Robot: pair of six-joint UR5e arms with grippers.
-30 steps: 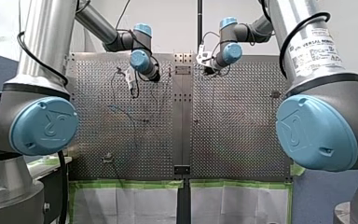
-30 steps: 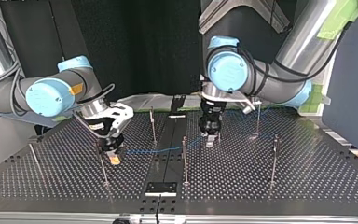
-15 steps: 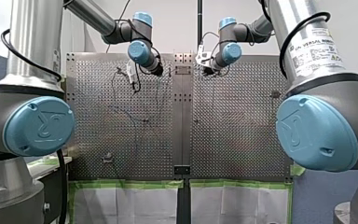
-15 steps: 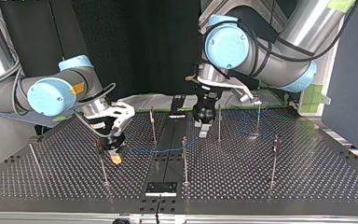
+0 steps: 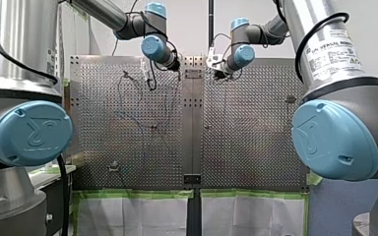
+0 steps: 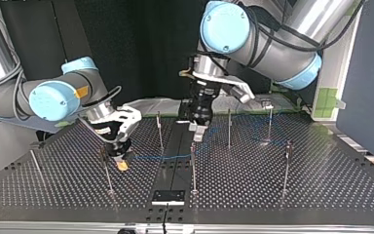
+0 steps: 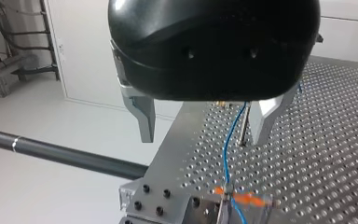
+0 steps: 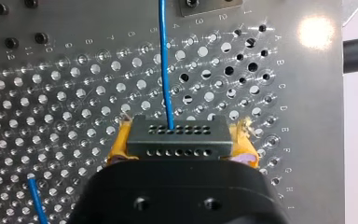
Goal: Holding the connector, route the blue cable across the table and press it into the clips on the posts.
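Observation:
In the right wrist view my right gripper is shut on the dark multi-hole connector, with yellow pads on both sides. The blue cable leaves the connector over the perforated plate. In the top view that gripper hangs low at the left, and the cable runs from it to the centre post and on toward the right. My left gripper hovers above the centre strip. In the left wrist view it stands open, holding nothing, with the cable below leading to an orange clip.
Several thin posts stand on the perforated table, among them one beside my left gripper and one at the right. A black plate sits on the centre strip near the front edge. A dark bar lies beyond the table's edge.
My left arm has risen and swung toward the top view's left, from the post beside the cable to above the centre strip. My right gripper has stayed put with the connector.

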